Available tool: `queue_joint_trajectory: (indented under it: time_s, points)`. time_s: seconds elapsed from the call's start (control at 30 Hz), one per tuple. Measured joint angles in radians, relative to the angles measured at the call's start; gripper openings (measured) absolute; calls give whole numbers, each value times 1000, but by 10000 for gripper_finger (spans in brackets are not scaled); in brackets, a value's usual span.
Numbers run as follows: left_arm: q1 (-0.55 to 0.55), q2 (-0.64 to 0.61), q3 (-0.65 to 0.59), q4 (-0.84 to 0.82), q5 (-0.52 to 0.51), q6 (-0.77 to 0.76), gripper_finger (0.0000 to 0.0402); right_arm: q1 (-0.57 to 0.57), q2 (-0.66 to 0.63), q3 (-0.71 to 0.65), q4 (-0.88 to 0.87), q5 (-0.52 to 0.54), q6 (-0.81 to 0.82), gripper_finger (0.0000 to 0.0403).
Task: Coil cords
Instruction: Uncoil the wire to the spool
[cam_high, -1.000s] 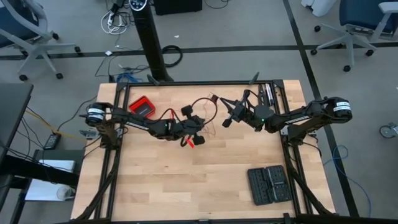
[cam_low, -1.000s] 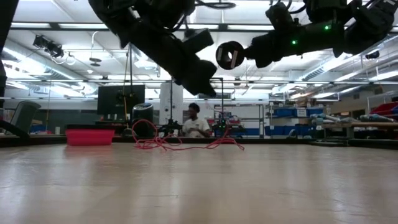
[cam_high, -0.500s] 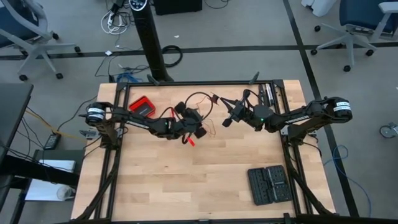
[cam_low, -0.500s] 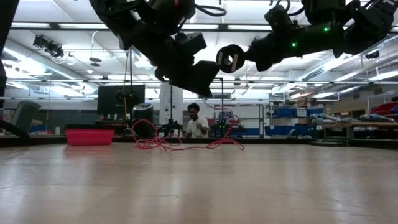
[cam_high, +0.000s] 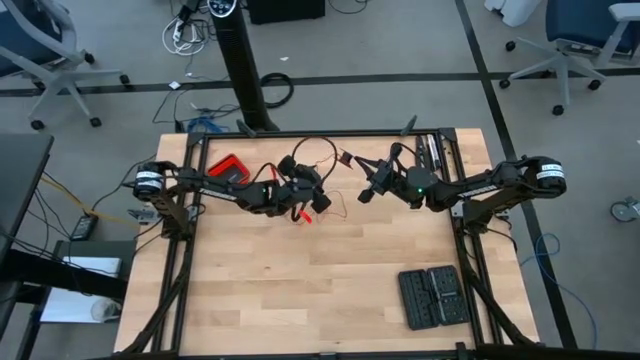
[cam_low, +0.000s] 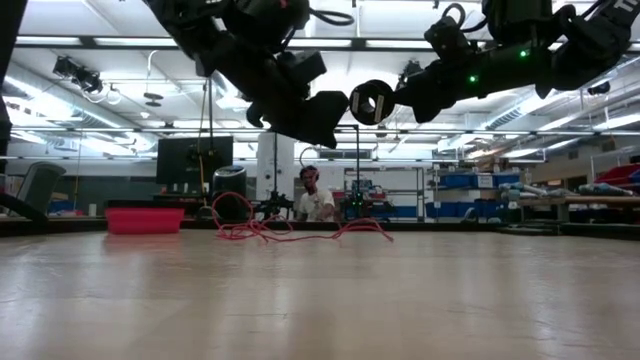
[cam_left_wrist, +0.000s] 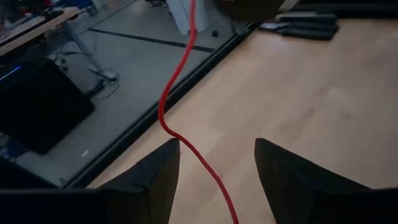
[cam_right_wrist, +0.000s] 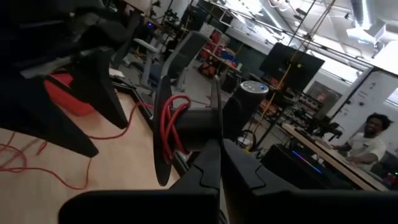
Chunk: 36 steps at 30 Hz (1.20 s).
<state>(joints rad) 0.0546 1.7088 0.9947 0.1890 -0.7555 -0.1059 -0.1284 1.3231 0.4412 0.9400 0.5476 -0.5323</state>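
Observation:
The cord is a thin red wire (cam_left_wrist: 169, 127). Part of it is wound on a small black reel (cam_right_wrist: 164, 124), which shows as a round disc (cam_low: 372, 101) in the low view. The rest lies in loose loops (cam_low: 300, 230) on the wood near the table's far edge. My left gripper (cam_left_wrist: 217, 152) hangs open above the table's far middle (cam_high: 312, 198), and a free run of the wire passes between its fingers. My right gripper (cam_right_wrist: 214, 158), just to its right (cam_high: 368, 186), is shut on the reel. My right gripper pinches a thin dark plate of the reel (cam_right_wrist: 214, 115) between its shut fingertips, beside the hub wound with red wire (cam_right_wrist: 176, 124). The fingers come level from the table's right side. The reel is lifted clear, high above the wood.
A red box with a black top (cam_high: 228, 168) sits at the far left. Two black trays (cam_high: 432, 296) lie at the near right. Dark tools (cam_high: 431, 150) lie at the far right edge. A person (cam_low: 312, 200) sits in the room beyond the table.
My left gripper has gone toward the table's far edge and a little left, turning as it went, and it has opened. The wire now runs free between its fingers. My right gripper with the reel has kept almost still.

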Motion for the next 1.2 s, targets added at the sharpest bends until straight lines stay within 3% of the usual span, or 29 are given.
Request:
queue_joint_trajectory:
  time_s: [0.2, 0.37, 0.67, 1.1, 1.2]
  points:
    - [21, 0, 0, -13, -86, 79, 214, 2, 0, 0, 2, -33, 1, 0]
    - [17, -1, 1, -16, -249, 201, 214, 2, 0, 0, -1, -46, 0, 0]
    - [-30, -1, 83, -22, -377, 391, 214, -12, 0, 0, -17, -66, -1, 0]
    - [-149, -2, 213, 39, -325, 534, 214, -35, 0, 0, -32, -81, 16, 0]
    - [-175, -2, 215, 96, -247, 544, 214, -35, 0, 0, -40, -77, 16, 0]
